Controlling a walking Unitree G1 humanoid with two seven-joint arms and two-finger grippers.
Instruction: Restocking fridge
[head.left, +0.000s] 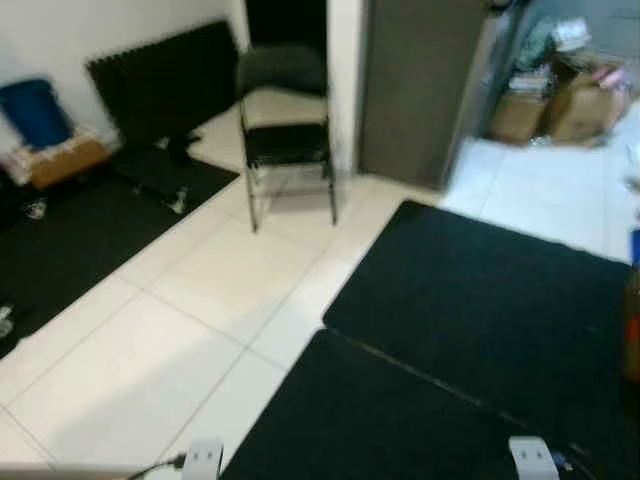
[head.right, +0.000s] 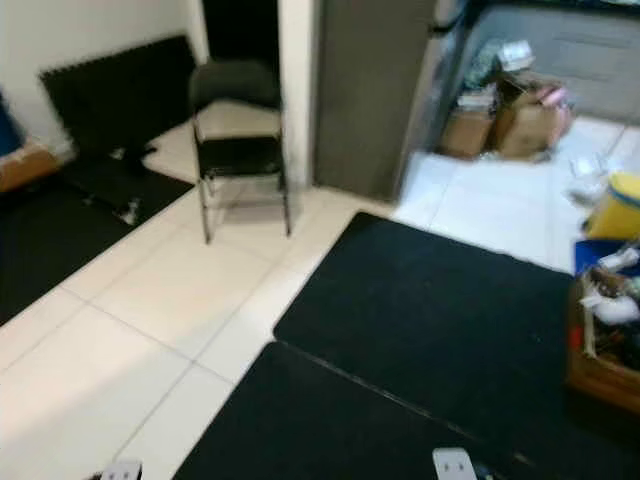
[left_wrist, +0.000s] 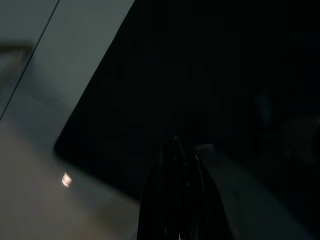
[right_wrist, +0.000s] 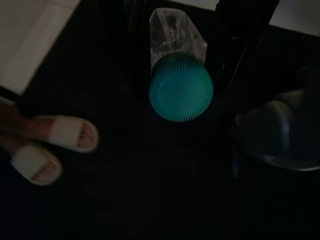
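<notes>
While the left gripper (left_wrist: 177, 150) hangs over a dark mat (left_wrist: 210, 75) with fingers together, a bottle (right_wrist: 179, 82) with a green cap is clamped by the right gripper (right_wrist: 185, 45) above a person's sandalled feet (right_wrist: 50, 147).

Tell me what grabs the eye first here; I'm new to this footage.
A clear bottle with a teal cap sits between the right gripper's fingers, above a black mat, with a person's sandalled feet close by. Ahead, a black folding chair stands on pale tiles beside a tall grey fridge.
</notes>
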